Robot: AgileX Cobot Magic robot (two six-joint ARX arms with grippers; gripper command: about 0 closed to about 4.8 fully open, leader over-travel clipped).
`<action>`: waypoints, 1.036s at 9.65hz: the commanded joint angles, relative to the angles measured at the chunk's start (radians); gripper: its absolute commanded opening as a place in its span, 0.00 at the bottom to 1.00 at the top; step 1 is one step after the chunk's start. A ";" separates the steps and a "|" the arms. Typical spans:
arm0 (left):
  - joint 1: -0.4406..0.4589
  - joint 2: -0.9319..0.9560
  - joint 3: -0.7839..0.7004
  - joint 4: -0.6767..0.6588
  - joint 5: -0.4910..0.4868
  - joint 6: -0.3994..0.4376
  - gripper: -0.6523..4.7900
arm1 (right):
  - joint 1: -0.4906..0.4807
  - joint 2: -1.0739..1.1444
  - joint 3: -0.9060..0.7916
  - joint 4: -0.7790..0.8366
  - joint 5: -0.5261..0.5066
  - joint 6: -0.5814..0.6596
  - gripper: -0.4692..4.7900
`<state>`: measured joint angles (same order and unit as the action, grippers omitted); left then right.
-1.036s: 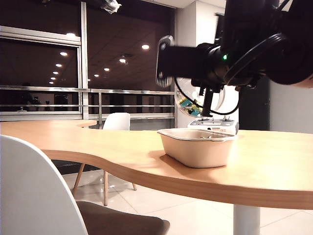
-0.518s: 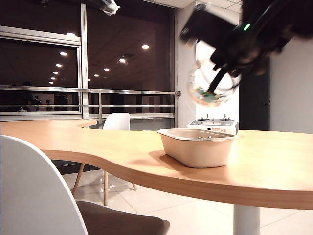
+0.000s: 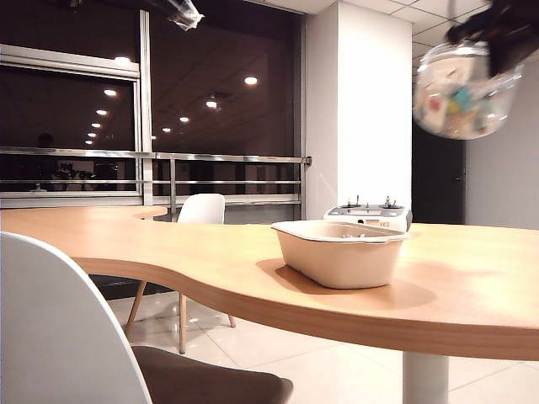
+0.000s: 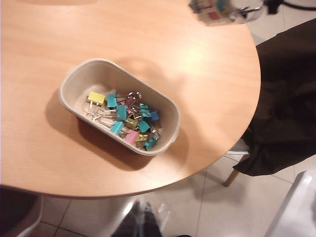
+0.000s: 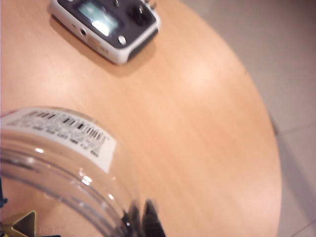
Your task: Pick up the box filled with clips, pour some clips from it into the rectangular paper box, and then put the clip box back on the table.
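The box filled with clips [image 3: 459, 91], a clear round tub with a barcode label [image 5: 64, 129], hangs high above the table [image 3: 472, 278], to the right of the rectangular paper box [image 3: 341, 252]. My right gripper [image 5: 143, 217] is shut on its rim, and the arm shows dark at the top right corner [image 3: 504, 23]. Colourful clips show through the tub's wall. The paper box [image 4: 74, 79] holds a pile of clips [image 4: 126, 121]. My left gripper [image 4: 143, 219] hangs off the table's edge over the floor, fingers together, with nothing in them.
A grey device with knobs [image 3: 368, 216] stands on the table behind the paper box, also seen as the grey device [image 5: 106, 24]. A dark-draped chair [image 4: 281, 98] is beside the table's round edge. White chairs [image 3: 59, 337] stand nearby.
My right arm has swung up and to the right with the tub, from tilted over the paper box to high beside it. The left arm has stayed still.
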<state>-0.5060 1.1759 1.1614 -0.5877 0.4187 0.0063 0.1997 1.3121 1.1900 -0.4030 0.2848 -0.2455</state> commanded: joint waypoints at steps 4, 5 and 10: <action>-0.001 -0.004 0.007 0.014 0.008 -0.007 0.11 | -0.096 0.212 0.039 -0.155 -0.214 0.127 0.09; -0.001 -0.004 0.007 0.014 0.008 -0.006 0.11 | -0.097 0.291 0.040 -0.141 -0.204 0.130 0.09; -0.001 -0.004 0.007 0.005 0.005 0.029 0.11 | -0.099 0.434 0.082 -0.095 -0.246 0.142 0.37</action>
<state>-0.5060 1.1759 1.1614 -0.5877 0.4191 0.0109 0.0998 1.7527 1.2629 -0.5072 0.0444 -0.1085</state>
